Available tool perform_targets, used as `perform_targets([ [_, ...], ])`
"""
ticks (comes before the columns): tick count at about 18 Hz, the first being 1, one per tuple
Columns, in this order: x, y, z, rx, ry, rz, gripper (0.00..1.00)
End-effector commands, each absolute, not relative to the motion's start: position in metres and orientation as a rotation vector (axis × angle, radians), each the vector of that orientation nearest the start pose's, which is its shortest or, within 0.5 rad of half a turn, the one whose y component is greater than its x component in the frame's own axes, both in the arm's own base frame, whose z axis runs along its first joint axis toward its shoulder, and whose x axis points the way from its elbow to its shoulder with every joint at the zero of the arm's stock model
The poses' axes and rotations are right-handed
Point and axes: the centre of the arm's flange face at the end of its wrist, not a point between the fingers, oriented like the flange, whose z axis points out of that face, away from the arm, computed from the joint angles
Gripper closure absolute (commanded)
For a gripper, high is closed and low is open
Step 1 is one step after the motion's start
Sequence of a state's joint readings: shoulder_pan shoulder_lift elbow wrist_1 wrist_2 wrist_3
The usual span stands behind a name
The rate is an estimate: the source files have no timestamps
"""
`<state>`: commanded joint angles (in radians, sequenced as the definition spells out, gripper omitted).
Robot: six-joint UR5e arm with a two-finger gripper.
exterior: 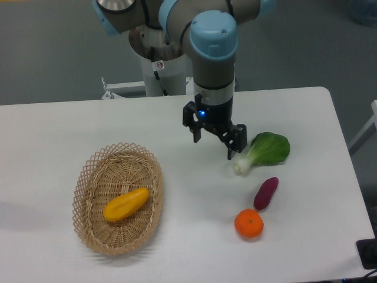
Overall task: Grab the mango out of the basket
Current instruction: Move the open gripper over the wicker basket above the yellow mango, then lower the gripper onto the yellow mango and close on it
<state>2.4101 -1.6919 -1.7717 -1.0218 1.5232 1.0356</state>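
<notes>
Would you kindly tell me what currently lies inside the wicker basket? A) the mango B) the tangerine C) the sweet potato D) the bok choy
A: the mango lies alone in the basket, while the other produce sits on the table to the right.

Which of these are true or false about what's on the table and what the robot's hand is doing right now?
1. The mango lies inside the basket. True.
2. The hand is gripping the mango. False: it is open and empty, above the bare table to the right of the basket.
3. The tangerine sits in the basket with the mango. False: it is on the table, just below the sweet potato.
4. A leafy green vegetable lies right of the hand. True.
5. The basket holds only one fruit. True.
</notes>
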Motion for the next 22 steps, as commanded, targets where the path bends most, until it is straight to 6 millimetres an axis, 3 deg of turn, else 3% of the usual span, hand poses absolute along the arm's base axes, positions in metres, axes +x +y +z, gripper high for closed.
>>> perform_targets([
  [2, -0.3, 0.476, 0.375, -2.955, 0.316, 0.219, 0.0],
  [10, -0.25, 0.536, 0.316, -2.953, 0.102, 0.201, 0.0],
  [18, -0.21, 0.569, 0.28, -3.0, 0.257, 0.219, 0.0],
  [22, -0.197, 0.581, 0.271, -2.99, 0.459, 0.219, 0.0],
])
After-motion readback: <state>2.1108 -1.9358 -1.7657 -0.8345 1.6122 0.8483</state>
